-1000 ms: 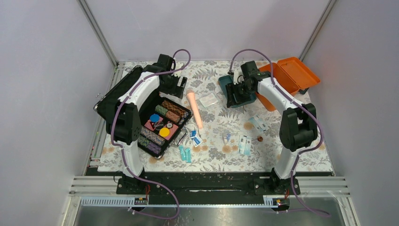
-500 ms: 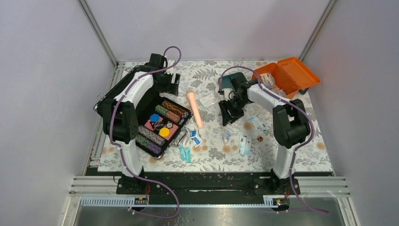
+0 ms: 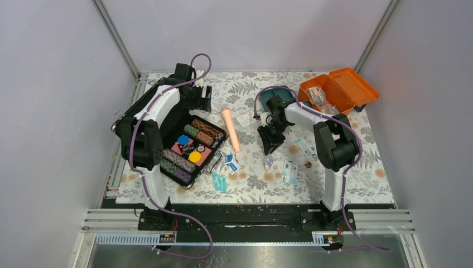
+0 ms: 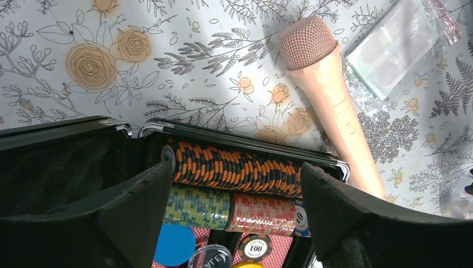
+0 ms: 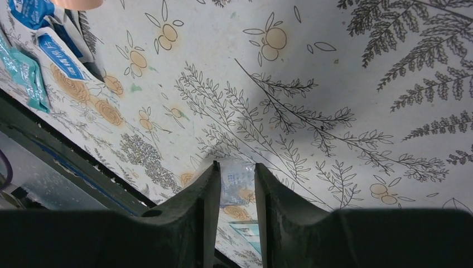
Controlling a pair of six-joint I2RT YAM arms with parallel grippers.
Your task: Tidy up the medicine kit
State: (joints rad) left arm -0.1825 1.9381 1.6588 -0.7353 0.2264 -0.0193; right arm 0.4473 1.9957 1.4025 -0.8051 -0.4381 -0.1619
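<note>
Since a second ago my right gripper (image 3: 271,142) has swung off the dark teal tray (image 3: 276,96) toward 6 o'clock, and it now hangs over the flowered cloth (image 3: 251,185) near the table's middle. Its fingers (image 5: 203,212) stand narrow, a slim gap between them with nothing in it; a small clear packet (image 5: 236,180) lying on the cloth shows through that gap. The tray lies out of the medicine kit (image 3: 352,85), at its 9 o'clock. The kit sits open in the table's 1 o'clock corner, lid thrown back, packets inside. My left gripper (image 3: 202,100) has drawn a little toward 9 o'clock and hovers with jaws wide and empty above the orange-and-black chip stack (image 4: 245,170) at the far end of the black case (image 4: 245,137). A peach microphone (image 4: 329,100) lies just beside the case, at its 3 o'clock.
</note>
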